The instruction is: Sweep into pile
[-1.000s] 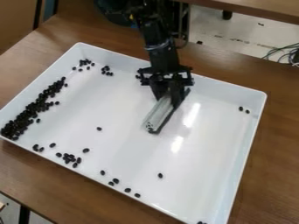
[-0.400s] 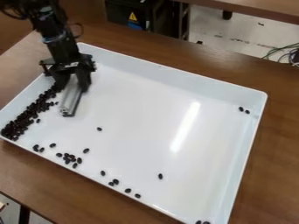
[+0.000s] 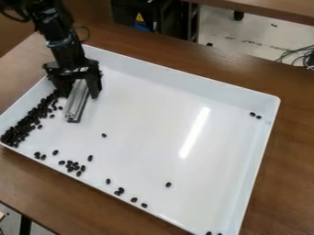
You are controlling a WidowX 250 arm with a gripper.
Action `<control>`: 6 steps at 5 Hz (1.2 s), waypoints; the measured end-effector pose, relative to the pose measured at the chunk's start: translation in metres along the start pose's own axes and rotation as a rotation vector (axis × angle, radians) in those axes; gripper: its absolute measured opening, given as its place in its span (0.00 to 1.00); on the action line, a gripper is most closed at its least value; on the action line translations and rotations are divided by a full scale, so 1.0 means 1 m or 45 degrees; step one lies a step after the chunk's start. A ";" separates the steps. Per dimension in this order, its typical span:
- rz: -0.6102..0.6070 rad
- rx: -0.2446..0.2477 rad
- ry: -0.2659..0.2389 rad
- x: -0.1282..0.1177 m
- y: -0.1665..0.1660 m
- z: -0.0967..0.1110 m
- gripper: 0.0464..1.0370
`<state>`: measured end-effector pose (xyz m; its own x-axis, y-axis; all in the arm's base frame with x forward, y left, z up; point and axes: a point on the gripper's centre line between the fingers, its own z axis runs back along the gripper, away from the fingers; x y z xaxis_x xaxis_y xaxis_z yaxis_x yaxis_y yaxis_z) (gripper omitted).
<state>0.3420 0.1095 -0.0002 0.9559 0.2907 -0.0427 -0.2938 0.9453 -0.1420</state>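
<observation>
My gripper (image 3: 79, 95) is at the far left of the white tray (image 3: 222, 156), hanging down just inside the far end of its left wall. State of hand: my two fingers pinch a pale metal bar (image 3: 75, 107), one on each side of it. The bar slants, its lower end pointing toward the near side, with a dark strip along its right edge.

The black beans (image 3: 27, 123) lie mostly in a long, dense band along the left wall, running from beside my left finger down to the near left corner. A few loose ones sit just right of that band, between it and the bar.

Further beans are noted along the near wall: a few near the left corner, a small cluster to the right of those, then a broken trail continuing right. One single bean lies farther in, at left of centre; another lies nearer, right of centre. Two rest close together by the right wall, toward its far end, and two more at the near right corner.

The tray stands on a brown wooden table (image 3: 278, 183). Beyond, at the far right, thin cables (image 3: 299, 54) are recorded.
</observation>
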 end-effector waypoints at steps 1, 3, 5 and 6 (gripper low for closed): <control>-0.058 0.002 0.008 -0.006 -0.004 0.001 0.96; -0.121 0.218 -0.119 -0.023 -0.034 0.029 0.96; -0.180 0.286 -0.204 -0.042 -0.089 0.069 0.96; -0.326 0.191 -0.156 -0.059 -0.131 0.061 0.96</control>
